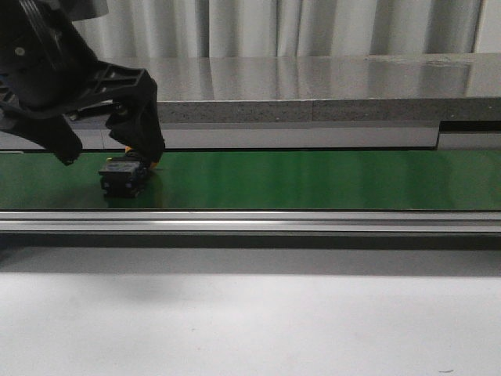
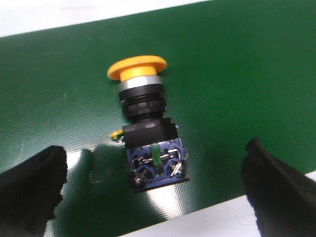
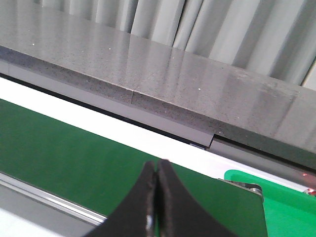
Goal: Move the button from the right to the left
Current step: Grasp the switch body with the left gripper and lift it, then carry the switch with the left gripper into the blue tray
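The button (image 1: 124, 175) lies on its side on the green belt (image 1: 313, 180) at the far left. In the left wrist view the button (image 2: 148, 133) shows its orange-yellow cap, black body and blue terminal end. My left gripper (image 1: 109, 153) hangs just above it, open; its two black fingers (image 2: 29, 185) stand wide apart on either side of the button and touch nothing. My right gripper (image 3: 157, 168) is shut and empty above the belt (image 3: 74, 148); it does not show in the front view.
A grey stone-like ledge (image 1: 313, 86) runs behind the belt. A metal rail (image 1: 250, 222) borders the belt's near edge, with a white table surface (image 1: 250, 313) in front. A bright green part (image 3: 276, 197) sits at the belt's end in the right wrist view.
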Controlling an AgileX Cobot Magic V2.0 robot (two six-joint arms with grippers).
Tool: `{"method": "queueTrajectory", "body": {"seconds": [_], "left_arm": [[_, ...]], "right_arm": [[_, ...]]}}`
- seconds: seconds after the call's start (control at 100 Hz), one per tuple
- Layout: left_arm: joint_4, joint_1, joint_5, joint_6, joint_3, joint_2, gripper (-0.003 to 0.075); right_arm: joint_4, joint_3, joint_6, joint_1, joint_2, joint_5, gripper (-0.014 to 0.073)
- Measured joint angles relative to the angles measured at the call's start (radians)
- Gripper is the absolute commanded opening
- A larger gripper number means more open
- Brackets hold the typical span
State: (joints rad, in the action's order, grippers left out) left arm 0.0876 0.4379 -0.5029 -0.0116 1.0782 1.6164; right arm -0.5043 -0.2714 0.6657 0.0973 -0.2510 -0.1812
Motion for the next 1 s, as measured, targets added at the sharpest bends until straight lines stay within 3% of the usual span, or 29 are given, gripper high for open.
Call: {"method": "queueTrajectory", "body": {"seconds": [0.16,0.38,0.45,0.79,1.0], "left_arm": [[-0.011,0.0,0.002,0.0,0.0,0.042,0.0532],[-0.028,0.0,0.004,0.0,0.0,0.067,0.0191],[-0.033,0.0,0.004,0.0,0.0,0.067,0.0126],[-0.088,-0.005,-0.049,0.0,0.0,-0.018,0.0102],[-0.176,-0.111,-0.127,0.0,0.0,-0.132,0.0102]], "right_arm": [[0.0,0.0,0.0,0.0,0.0,0.0,-0.0067],[0.0,0.0,0.0,0.0,0.0,0.0,-0.0067],[0.0,0.0,0.0,0.0,0.0,0.0,-0.0067],[0.0,0.0,0.0,0.0,0.0,0.0,-0.0067],[0.0,0.0,0.0,0.0,0.0,0.0,-0.0067]]}}
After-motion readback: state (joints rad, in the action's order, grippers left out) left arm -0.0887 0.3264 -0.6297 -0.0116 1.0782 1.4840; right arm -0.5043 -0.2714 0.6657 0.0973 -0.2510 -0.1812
